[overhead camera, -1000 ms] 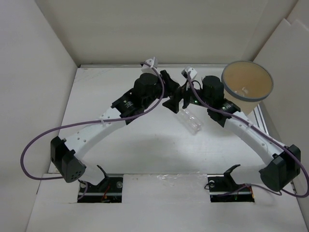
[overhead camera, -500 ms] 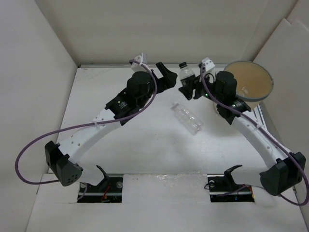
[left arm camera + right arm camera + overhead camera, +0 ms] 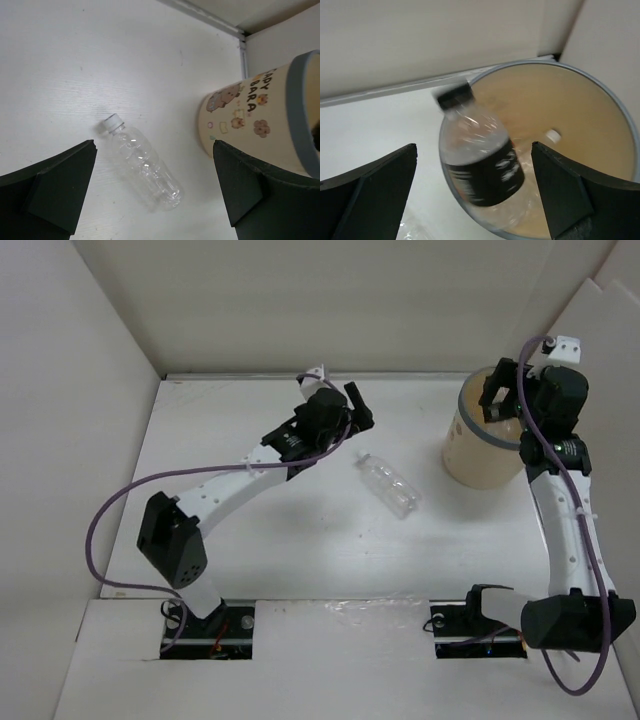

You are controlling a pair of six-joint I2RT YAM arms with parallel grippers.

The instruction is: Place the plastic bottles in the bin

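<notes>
A clear, white-capped plastic bottle [image 3: 390,485] lies on its side mid-table; the left wrist view shows it [image 3: 142,162] below my open left gripper [image 3: 154,167], which hovers above without touching it. From the top camera the left gripper [image 3: 350,405] sits up and to the left of that bottle. My right gripper [image 3: 500,390] hangs over the tan bin [image 3: 480,455] at the far right. Its fingers stand wide apart, and a blurred black-labelled bottle [image 3: 480,160] is loose between them at the bin's rim [image 3: 615,100]. A white cap [image 3: 552,135] shows inside the bin.
The bin [image 3: 250,120] stands in the back right corner against the white wall [image 3: 590,330]. White walls enclose the table on the left, back and right. A metal rail [image 3: 243,55] runs along the right edge behind the bin.
The right arm carried the black-labelled bottle from mid-table to above the bin and opened. The left gripper opened too, and its arm moved lower.
</notes>
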